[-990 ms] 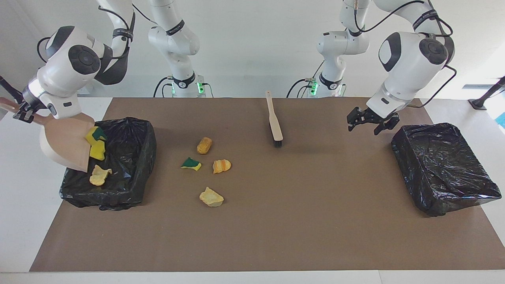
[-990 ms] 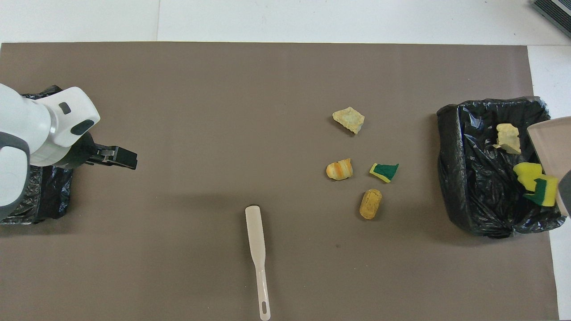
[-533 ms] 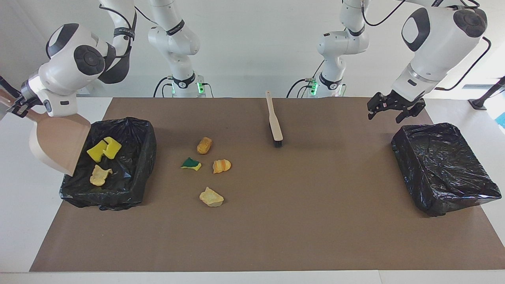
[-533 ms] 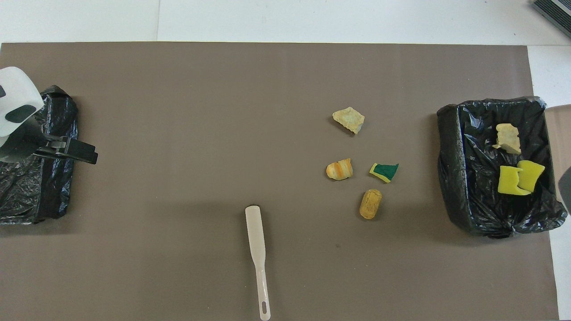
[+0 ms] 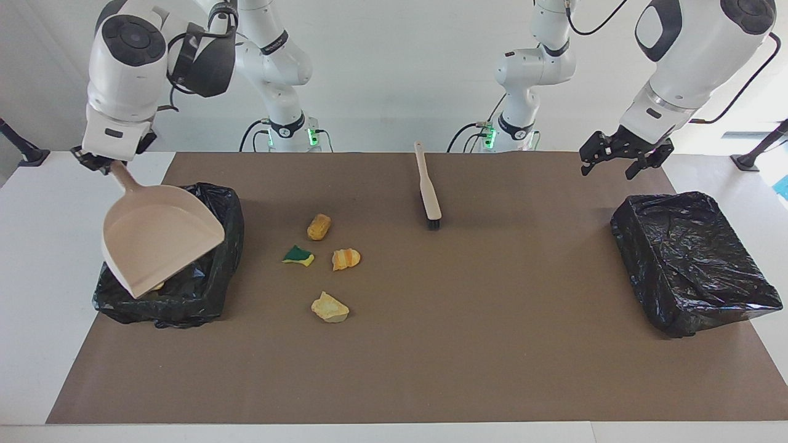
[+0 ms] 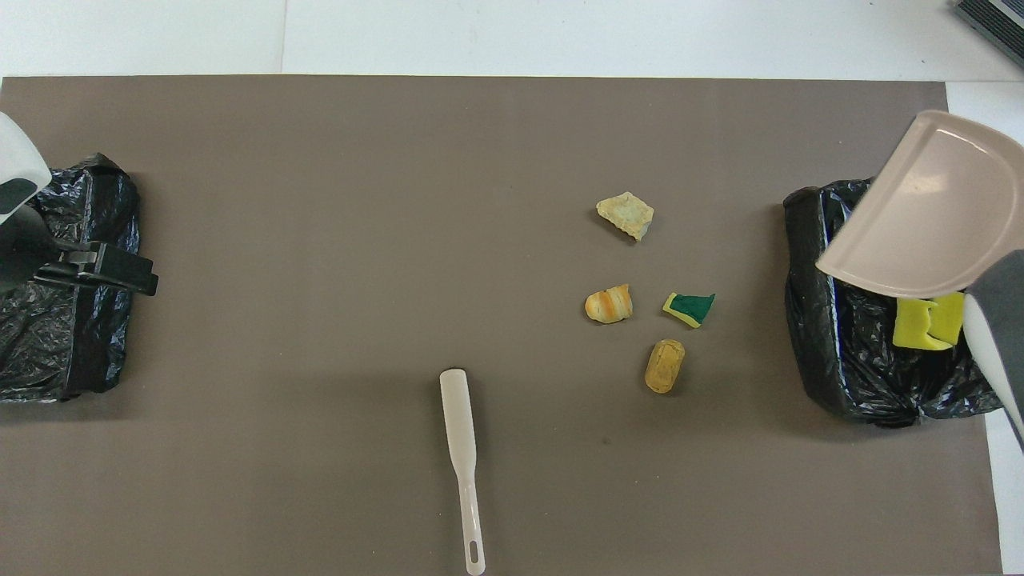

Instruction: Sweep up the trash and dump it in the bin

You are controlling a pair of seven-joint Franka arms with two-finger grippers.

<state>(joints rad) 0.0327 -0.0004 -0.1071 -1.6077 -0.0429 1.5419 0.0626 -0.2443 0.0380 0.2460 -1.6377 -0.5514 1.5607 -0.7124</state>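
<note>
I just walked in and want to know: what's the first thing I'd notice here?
Probably the big beige dustpan, held up by its handle in the right claw over a black bin at the right arm's end of the table. Next, four bright scraps of trash lie on the brown mat, near a brush.

I see my right gripper (image 5: 98, 161) up in the air, its fingers squeezed tight and pointing down. My left gripper (image 5: 619, 155) hangs in the air too, its 2 fingers spread wide apart and pointing down.
</note>
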